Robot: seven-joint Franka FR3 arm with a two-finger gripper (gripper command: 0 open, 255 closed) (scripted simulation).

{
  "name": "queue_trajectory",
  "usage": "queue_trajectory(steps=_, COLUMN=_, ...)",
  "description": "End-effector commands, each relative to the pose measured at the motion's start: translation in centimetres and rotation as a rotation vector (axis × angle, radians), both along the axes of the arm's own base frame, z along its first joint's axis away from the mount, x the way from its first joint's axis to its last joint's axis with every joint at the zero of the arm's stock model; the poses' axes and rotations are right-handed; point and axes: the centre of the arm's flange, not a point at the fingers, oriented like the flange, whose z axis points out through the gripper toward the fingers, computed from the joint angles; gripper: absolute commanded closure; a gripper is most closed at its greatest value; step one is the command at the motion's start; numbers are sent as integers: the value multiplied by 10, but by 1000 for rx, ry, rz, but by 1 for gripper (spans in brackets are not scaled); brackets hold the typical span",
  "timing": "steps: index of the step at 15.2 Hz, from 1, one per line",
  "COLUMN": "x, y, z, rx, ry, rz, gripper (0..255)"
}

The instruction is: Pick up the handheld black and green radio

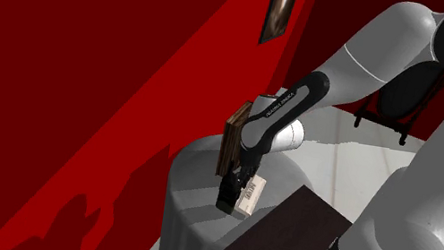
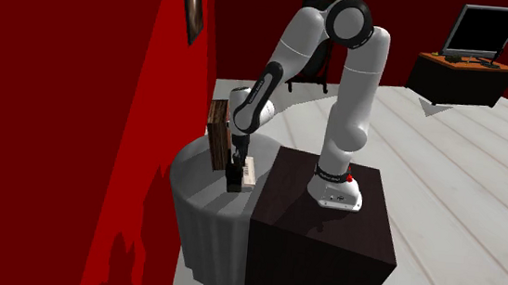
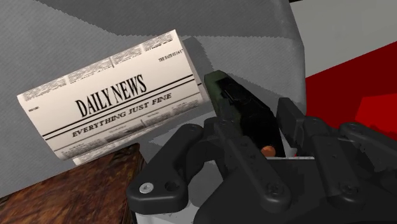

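The folded newspaper (image 3: 114,95) carries the masthead "DAILY NEWS" and beneath it the line "EVERYTHING JUST FINE", while its smaller print and the white lettering on the arm (image 1: 280,101) are too small to read.

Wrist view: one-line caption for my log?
Gripper at the black-and-green radio, beside a folded Daily News newspaper on grey tablecloth.

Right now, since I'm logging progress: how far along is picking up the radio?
Done: the approach. The tool is down at the black and green radio, beside the newspaper. In hand: the grasp, though whether it is clamped yet cannot be told. Left: the lift, since the tool sits low at the cloth-covered table.
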Motion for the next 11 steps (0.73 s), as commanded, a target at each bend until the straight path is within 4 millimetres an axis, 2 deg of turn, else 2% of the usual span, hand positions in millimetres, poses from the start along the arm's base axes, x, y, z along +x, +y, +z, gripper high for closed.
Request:
queue_trajectory(steps=1, x=0, y=0, z=-1, rx=0, ry=2, rz=0, gripper=255)
queue_trajectory(steps=6, x=-1, y=-1, z=-1, rx=0, ry=2, rz=0, gripper=255)
queue_trajectory(steps=11, x=-1, y=-1, z=25, rx=0, ry=2, rz=0, gripper=255)
